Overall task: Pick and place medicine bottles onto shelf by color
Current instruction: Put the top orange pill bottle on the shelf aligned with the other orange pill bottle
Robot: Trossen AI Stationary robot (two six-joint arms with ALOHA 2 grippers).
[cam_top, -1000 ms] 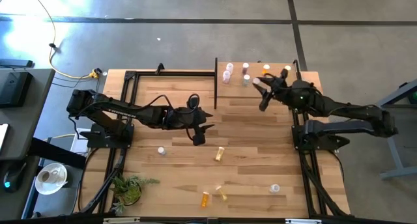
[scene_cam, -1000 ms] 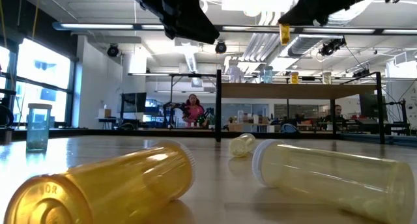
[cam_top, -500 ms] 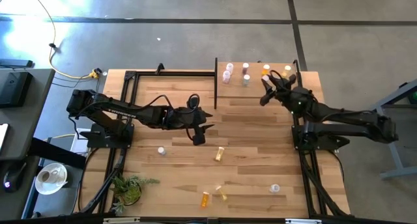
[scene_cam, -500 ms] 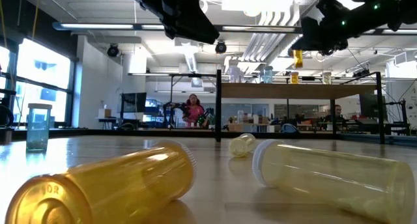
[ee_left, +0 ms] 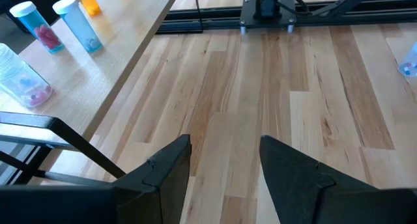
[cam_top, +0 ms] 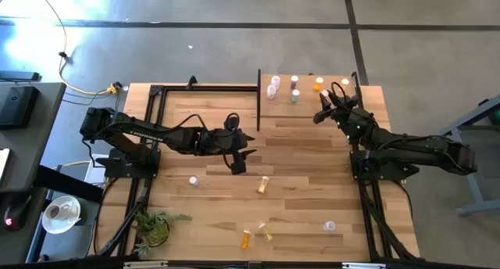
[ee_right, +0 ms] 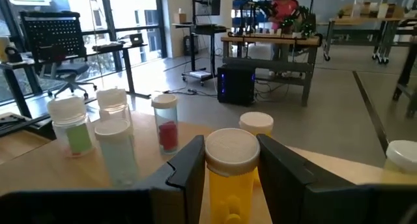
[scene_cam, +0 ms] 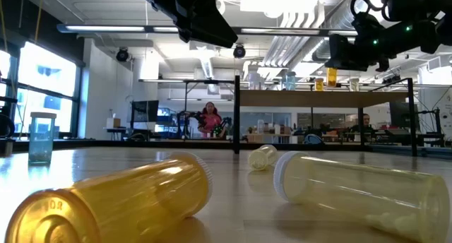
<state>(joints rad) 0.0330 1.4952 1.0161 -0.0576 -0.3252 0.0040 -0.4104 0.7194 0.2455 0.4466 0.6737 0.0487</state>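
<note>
The shelf [cam_top: 283, 102] stands at the table's far right and carries several upright medicine bottles, among them pink ones [cam_top: 273, 86] and an orange one [cam_top: 319, 84]. My right gripper [cam_top: 323, 108] hovers level over the shelf's near right part, shut on a yellow bottle [ee_right: 228, 185] with a white cap. My left gripper [cam_top: 237, 163] hangs open above the middle of the table, with nothing between its fingers [ee_left: 166, 168]. More bottles lie or stand on the table in front: a yellow one [cam_top: 263, 184], an orange one [cam_top: 247, 238] and a clear one [cam_top: 330, 225]. My right gripper pinches the yellow bottle's body just below the white cap [ee_right: 228, 175] between its two fingers [ee_right: 190, 164]. The fingers come level, from the table's right side. The bottle stands upright in the hold; its base is hidden, so whether it touches the shelf I cannot tell.
Black posts [cam_top: 258, 97] rise at the shelf's edges. A green plant [cam_top: 156, 226] sits at the table's near left corner. Close to the low camera lie an orange bottle [scene_cam: 120, 200] and a pale yellow one [scene_cam: 360, 193]. A black frame [cam_top: 168, 89] runs along the far left.
My right gripper has come down toward the shelf and drawn back a little toward the table's right edge, staying about level and swinging round to point more toward the far side. The yellow bottle has travelled down with it, staying upright in the hold.
</note>
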